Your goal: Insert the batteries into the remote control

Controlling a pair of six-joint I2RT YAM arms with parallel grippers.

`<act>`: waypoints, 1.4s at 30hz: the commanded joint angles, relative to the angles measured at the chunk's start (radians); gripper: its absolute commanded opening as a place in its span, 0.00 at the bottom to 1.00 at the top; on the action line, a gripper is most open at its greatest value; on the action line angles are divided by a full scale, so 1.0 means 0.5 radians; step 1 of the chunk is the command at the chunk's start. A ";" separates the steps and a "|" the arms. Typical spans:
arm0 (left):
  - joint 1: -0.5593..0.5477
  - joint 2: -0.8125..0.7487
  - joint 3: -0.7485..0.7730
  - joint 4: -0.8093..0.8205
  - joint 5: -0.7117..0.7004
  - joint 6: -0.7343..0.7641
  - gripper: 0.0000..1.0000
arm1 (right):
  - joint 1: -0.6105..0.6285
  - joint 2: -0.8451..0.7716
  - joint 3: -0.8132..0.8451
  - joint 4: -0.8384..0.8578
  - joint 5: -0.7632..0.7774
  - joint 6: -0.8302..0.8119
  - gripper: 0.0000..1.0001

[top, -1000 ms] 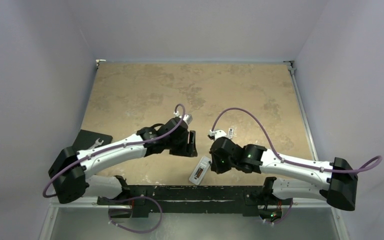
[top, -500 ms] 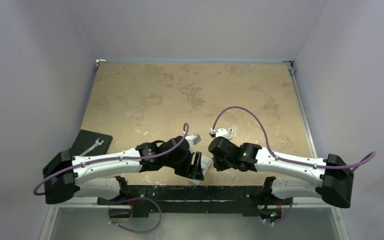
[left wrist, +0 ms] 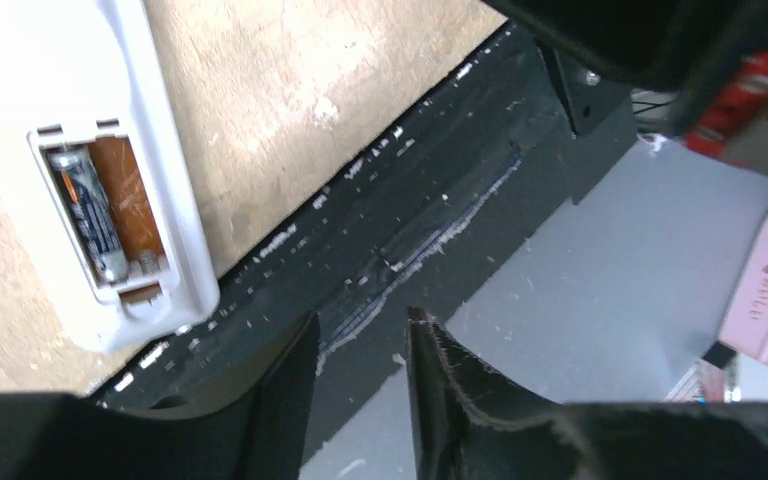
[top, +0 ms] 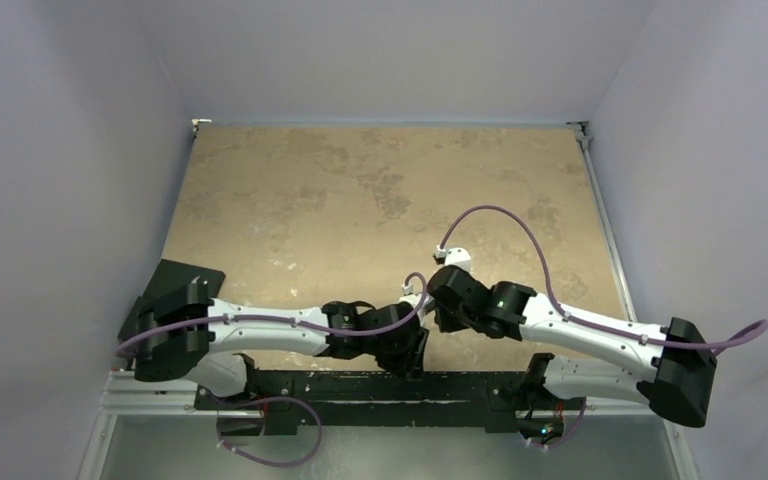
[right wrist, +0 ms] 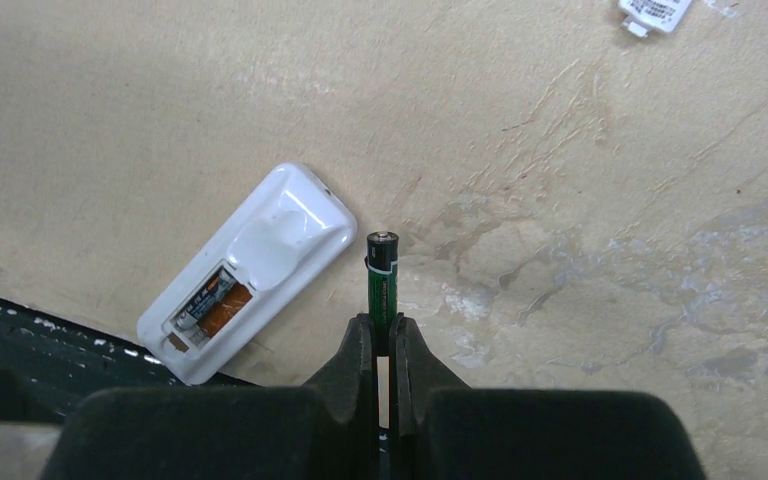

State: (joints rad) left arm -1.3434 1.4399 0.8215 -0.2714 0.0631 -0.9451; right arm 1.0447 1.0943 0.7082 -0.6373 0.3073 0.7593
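White plastic, back side up, the remote control [right wrist: 282,226] lay flat on the mottled tan table [right wrist: 560,150], its one end just beside the black strip [left wrist: 410,200] that ran along the table's edge. Its battery bay stood uncovered: one dark battery [left wrist: 85,210] sat in one slot, and the slot next to it showed only its orange-brown floor. Just beside the remote's other end, apart from it, a green battery [right wrist: 382,275] pointed outward from the right gripper [right wrist: 383,335], whose two fingers were clenched on the cell's lower end, so most of its length stuck out beyond the tips. Whether that battery touched the table could not be told. Farther from the remote, past the held cell, a small white piece [right wrist: 655,12] lay on the table at the edge of the right wrist view. On the remote's other side, the left gripper [left wrist: 360,330] hung over the black strip's table-side edge, off the remote, its fingers parted with a clear gap and nothing between them.
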 commanded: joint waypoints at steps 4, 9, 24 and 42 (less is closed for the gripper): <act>-0.010 0.196 0.113 0.137 -0.104 0.093 0.17 | -0.028 -0.103 0.007 -0.046 0.096 0.069 0.00; -0.010 0.303 0.126 0.122 -0.197 0.101 0.00 | -0.031 -0.102 0.003 -0.025 0.067 0.065 0.00; -0.010 0.411 0.089 0.024 -0.430 0.097 0.00 | -0.034 -0.061 0.016 0.010 0.060 0.060 0.00; 0.058 0.410 0.041 -0.158 -0.593 0.181 0.00 | -0.037 0.007 0.021 0.035 0.056 0.032 0.00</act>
State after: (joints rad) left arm -1.3338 1.6409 0.8604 -0.2707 -0.1730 -0.9005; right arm 1.0317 1.0878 0.7063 -0.6483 0.3233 0.7738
